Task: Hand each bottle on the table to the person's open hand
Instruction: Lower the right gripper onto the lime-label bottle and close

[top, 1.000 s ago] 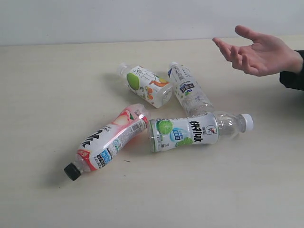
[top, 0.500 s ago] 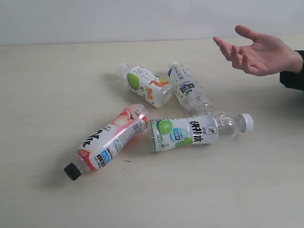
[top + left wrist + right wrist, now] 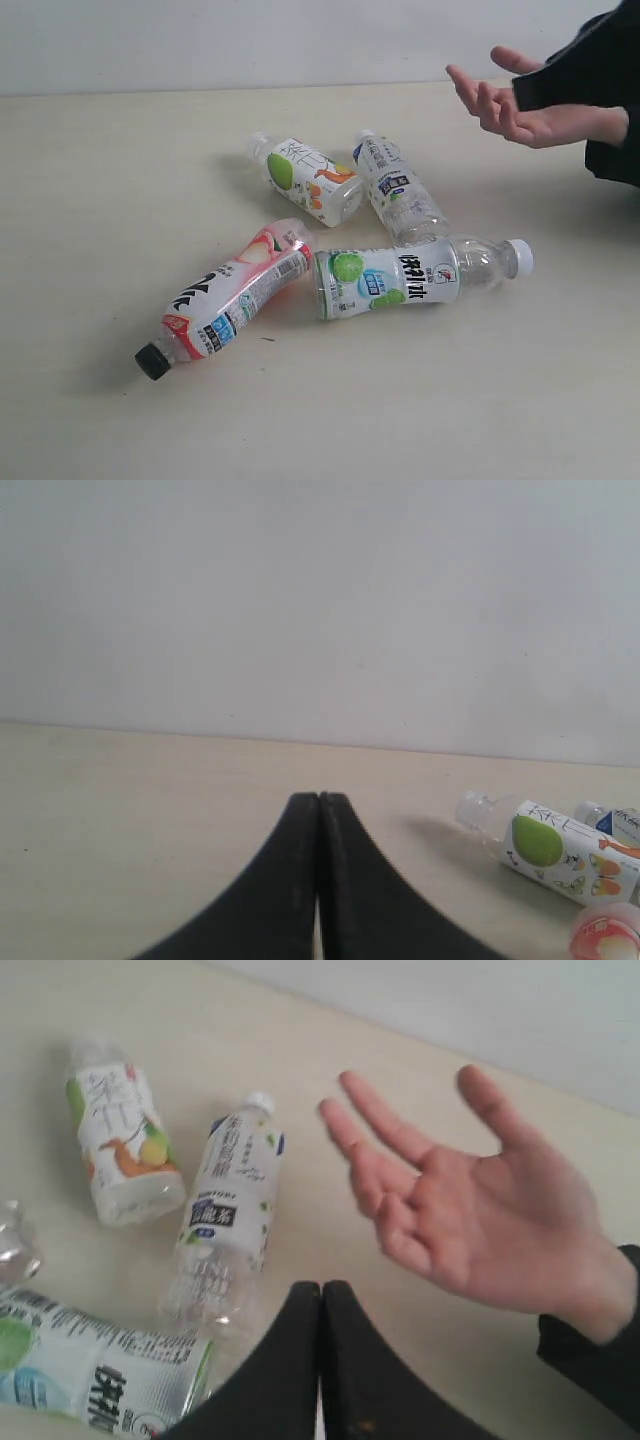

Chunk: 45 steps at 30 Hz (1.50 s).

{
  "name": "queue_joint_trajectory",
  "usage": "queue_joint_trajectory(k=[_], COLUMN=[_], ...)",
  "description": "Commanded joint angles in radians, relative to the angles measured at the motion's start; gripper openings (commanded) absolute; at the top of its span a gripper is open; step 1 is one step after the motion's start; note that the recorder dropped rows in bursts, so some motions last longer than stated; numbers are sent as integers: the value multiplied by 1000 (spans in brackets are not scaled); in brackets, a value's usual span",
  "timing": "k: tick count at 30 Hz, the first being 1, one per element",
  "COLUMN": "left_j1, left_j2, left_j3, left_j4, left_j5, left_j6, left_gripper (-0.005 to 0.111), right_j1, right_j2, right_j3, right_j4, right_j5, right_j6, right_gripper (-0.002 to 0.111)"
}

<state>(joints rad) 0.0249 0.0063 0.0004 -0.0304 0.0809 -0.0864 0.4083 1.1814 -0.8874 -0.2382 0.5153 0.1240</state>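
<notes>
Four bottles, one open hand

Lying on the table: lime-green bottle at 5 o'clock of the cluster, red-pink bottle at 8, blue-white bottle at 1, fruit bottle at 11; person's open hand at 2. My left gripper and right gripper: pinched together, empty

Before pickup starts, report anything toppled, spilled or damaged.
All four clear plastic bottles lie on their sides: lime-green bottle, red-pink bottle, green-orange bottle, blue-white bottle. No spill shows on the cream table.
</notes>
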Motion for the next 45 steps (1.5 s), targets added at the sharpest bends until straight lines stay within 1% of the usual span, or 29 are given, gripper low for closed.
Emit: queue_joint_trajectory(k=[1, 4, 6, 11, 14, 16, 19, 21, 23, 25, 32, 34, 40, 45], left_j1=[-4, -4, -4, -4, -4, -4, -4, -4, -4, -4, -4, -4, -4, -4], left_j2=[-6, -6, -6, -6, -6, -6, -6, -6, -6, -6, -6, -6, -6, -6], left_j3=[0, 0, 0, 0, 0, 0, 0, 0, 0, 0, 0, 0, 0, 0], left_j4=[-6, -6, -6, -6, -6, -6, -6, -6, -6, -6, -6, -6, -6, -6], left_j5=[0, 0, 0, 0, 0, 0, 0, 0, 0, 0, 0, 0, 0, 0], left_j6=[4, 4, 4, 4, 4, 4, 4, 4, 4, 4, 4, 4, 4, 4], left_gripper=[0, 0, 0, 0, 0, 0, 0, 0, 0, 0, 0, 0, 0, 0], right_j1=[61, 98, 128, 194, 221, 238, 259, 276, 284, 290, 290, 290, 290, 290], right_j2=[150, 254, 313, 452, 527, 561, 600, 620, 631, 635, 636, 639, 673, 719], right_j3=[-138, -227, -279, -390, -439, -445, -445, -445, -445, -445, -445, -445, -445, -445], right_j4=[153, 256, 266, 261, 253, 238, 238, 238, 238, 238, 238, 238, 238, 238], right_j5=[144, 232, 278, 350, 426, 453, 518, 542, 524, 497, 484, 482, 501, 487], right_j6=[-293, -485, -552, -627, -692, -732, -804, -840, -860, -864, -996, -996, -996, -996], right_gripper=[0, 1, 4, 15, 21, 30, 52, 65, 71, 73, 73, 74, 80, 82])
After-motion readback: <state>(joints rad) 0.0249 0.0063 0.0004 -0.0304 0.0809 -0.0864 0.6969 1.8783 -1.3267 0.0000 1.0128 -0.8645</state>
